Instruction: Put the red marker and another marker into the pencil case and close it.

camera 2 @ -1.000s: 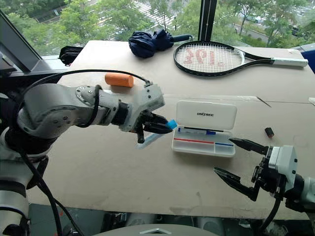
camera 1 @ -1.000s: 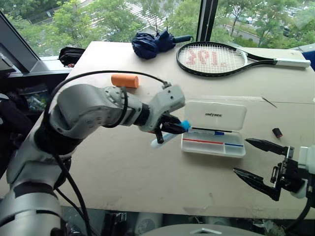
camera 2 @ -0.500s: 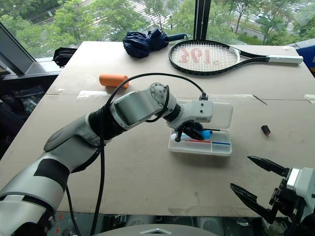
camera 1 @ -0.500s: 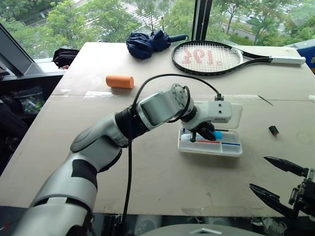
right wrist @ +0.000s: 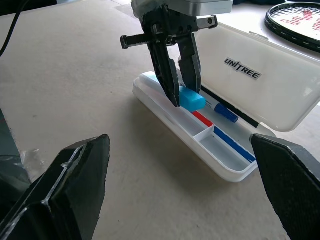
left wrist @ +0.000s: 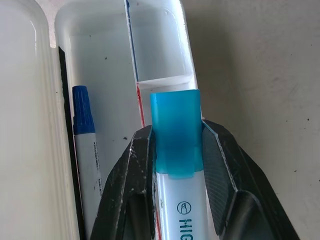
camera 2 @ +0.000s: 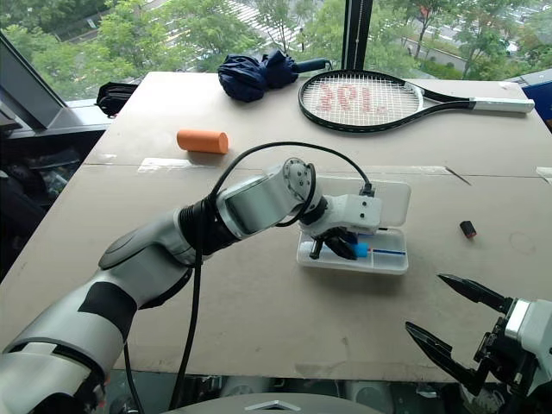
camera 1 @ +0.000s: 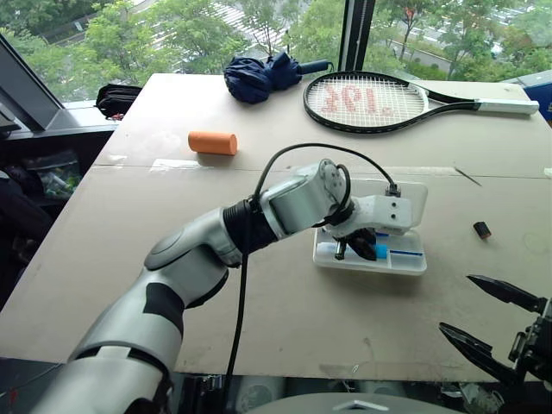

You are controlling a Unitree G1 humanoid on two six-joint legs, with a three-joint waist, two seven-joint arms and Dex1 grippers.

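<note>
Blue-capped white highlighter marker (left wrist: 175, 145) clamped in left claw (right wrist: 179, 87) over open white plastic pencil case (right wrist: 260, 80); right claw (camera 2: 453, 332) fingers apart.

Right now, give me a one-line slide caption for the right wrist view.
Left gripper lowers a blue-capped highlighter into the open pencil case.

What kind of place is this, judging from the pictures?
Probably an upper-floor room or office: a large table stands against a big window looking down on trees. On it lie a tennis racket and a folded umbrella.
</note>
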